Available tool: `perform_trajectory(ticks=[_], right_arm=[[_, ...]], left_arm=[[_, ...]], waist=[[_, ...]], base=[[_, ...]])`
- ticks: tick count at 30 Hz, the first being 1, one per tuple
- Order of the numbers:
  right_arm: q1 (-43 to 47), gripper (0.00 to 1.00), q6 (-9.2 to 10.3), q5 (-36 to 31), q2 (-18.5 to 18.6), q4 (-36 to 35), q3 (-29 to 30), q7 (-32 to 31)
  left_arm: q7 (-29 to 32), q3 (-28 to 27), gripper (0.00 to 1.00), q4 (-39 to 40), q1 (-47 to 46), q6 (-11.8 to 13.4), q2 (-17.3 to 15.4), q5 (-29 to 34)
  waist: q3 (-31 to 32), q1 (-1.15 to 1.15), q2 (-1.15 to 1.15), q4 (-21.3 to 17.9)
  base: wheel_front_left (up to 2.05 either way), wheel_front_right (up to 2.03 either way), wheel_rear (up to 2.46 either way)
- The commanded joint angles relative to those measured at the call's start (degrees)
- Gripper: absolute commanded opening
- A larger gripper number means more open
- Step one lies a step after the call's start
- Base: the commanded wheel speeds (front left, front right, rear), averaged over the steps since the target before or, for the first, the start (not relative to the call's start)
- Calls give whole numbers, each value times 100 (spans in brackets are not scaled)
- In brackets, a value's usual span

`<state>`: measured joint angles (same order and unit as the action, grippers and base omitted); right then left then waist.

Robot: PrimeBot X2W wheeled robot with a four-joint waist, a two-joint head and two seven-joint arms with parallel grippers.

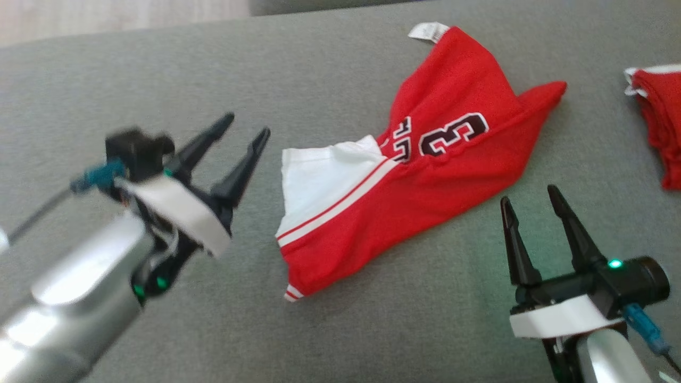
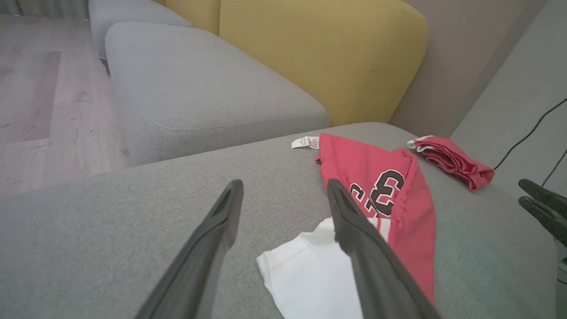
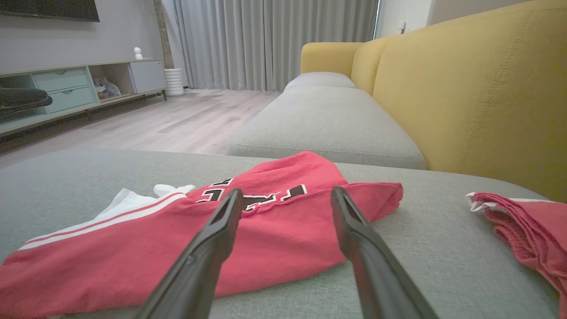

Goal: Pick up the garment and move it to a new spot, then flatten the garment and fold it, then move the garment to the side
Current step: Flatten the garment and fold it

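Note:
A red garment (image 1: 420,175) with black-and-white numbers, white stripes and a white panel lies crumpled on the grey cushion (image 1: 346,324); a white label sticks out at its far end. It also shows as the red garment (image 2: 398,208) in the left wrist view and the red garment (image 3: 248,235) in the right wrist view. My left gripper (image 1: 246,123) hovers open to the garment's left, holding nothing. My right gripper (image 1: 529,192) stands open just off the garment's near right edge, also holding nothing.
A second red piece of clothing (image 1: 657,122) lies at the cushion's right edge. Yellow sofa backrests (image 3: 478,88) rise behind the grey seats. Wooden floor (image 3: 168,119) and a low cabinet (image 3: 79,84) lie beyond. A black cable (image 2: 531,133) runs along the right.

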<state>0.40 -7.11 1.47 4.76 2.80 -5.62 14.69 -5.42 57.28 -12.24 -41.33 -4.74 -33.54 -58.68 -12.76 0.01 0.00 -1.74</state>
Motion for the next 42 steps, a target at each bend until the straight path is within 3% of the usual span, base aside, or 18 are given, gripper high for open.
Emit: perform_trajectory(ticks=[1, 9, 16, 27, 28, 29, 30, 42], right_arm=[[-176, 100, -37, 26, 119, -167, -143, 31], [-485, 100, -37, 91, 152, -183, -143, 31], [-516, 100, -37, 132, 39, -188, -190, 31], [-578, 100, -37, 109, -18, -195, -145, 31], [-581, 100, -37, 107, -16, -196, -135, 31], [-582, 100, -37, 106, -13, -194, -132, 31], [-581, 100, -37, 105, -8, -191, -132, 31], [-546, 100, -37, 339, 189, -161, 99, 31]], left_arm=[[126, -234, 100, 24, -309, -52, -194, -43], [1159, 218, 100, -689, -1094, -243, -261, -12], [915, 560, 100, -1154, -1004, -249, -286, 411], [846, 724, 100, -1475, -841, -264, -143, 251], [860, 765, 96, -1478, -843, -266, -150, 262], [870, 828, 31, -1474, -853, -268, -161, 303], [850, 876, 0, -1466, -865, -269, -168, 333], [1, 810, 0, -1640, -1302, -240, -479, 867]], waist=[[-114, -1, 0, -121], [-405, -1, 0, -539], [-691, -1, 0, -771], [-855, -1, 0, -861], [-854, -1, 0, -859], [-849, -1, 0, -859], [-841, -1, 0, -856], [-584, -1, 0, -503]], base=[[0, 0, 0], [0, 0, 0], [0, 0, 0], [0, 0, 0], [0, 0, 0], [0, 0, 0], [0, 0, 0], [0, 0, 0]])
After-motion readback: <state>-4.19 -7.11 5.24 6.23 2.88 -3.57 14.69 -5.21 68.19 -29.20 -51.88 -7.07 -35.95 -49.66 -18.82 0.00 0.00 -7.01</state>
